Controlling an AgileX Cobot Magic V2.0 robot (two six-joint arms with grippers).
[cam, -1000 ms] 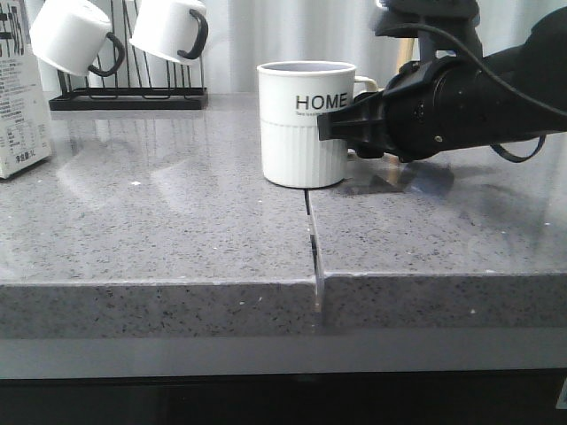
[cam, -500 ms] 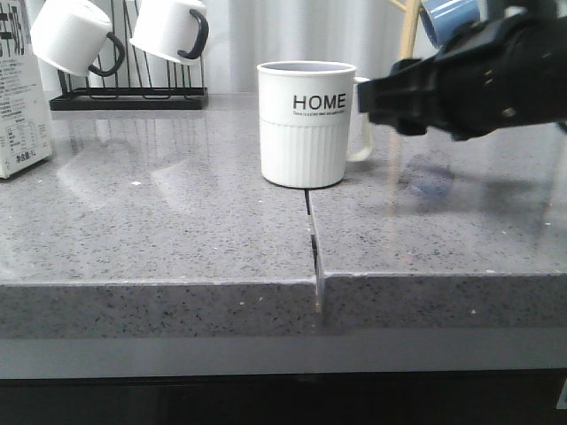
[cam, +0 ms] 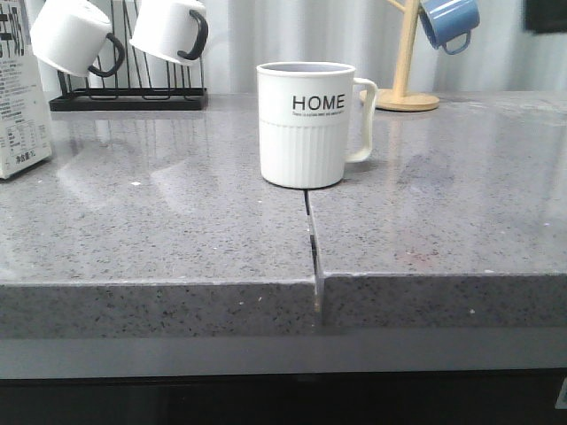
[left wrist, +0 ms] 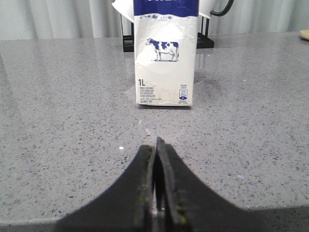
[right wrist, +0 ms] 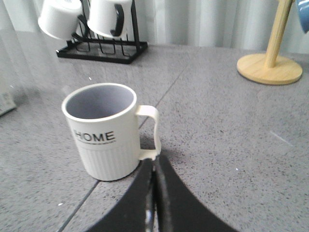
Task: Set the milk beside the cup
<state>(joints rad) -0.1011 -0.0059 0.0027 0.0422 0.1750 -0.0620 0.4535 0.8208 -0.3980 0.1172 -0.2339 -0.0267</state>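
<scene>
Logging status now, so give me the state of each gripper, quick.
Left gripper: shut, fingers pressed together, holding nothing; the milk stands apart ahead.
Right gripper: shut, empty, well clear of the cup.

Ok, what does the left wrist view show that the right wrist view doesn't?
Only the left wrist view: the milk carton face-on, with its cow picture and 1L mark, and the left gripper shut, short of it. Only the right wrist view: the HOME cup, empty, the wooden mug tree and the right gripper shut. Both: the grey countertop and the black mug rack.
</scene>
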